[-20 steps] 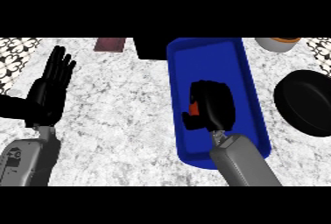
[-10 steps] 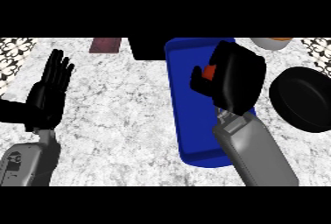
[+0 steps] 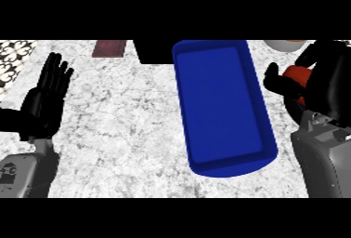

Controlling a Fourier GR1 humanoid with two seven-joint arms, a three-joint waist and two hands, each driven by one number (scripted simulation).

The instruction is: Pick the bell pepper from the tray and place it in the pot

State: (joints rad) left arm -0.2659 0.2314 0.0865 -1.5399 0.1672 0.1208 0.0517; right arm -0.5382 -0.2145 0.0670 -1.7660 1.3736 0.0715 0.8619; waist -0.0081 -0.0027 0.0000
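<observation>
Bell pepper [image 3: 299, 74]: red, clamped in the curled fingers of the right hand [image 3: 328, 79], held right of the blue tray [image 3: 221, 107], apparently above the pot, which is mostly hidden. Left hand [image 3: 42, 100]: resting at left edge, fingers straight.

Two grey forearms tipped with black robot hands

The left robot hand [image 3: 42, 100] is seen as matte black with slim fingers, joined to a grey forearm [image 3: 24, 174] on which a small dark round marking is carried. The right robot hand [image 3: 322, 86] is likewise black, mounted on a broader grey forearm [image 3: 326, 162] with lighter angular wrist plates.
</observation>
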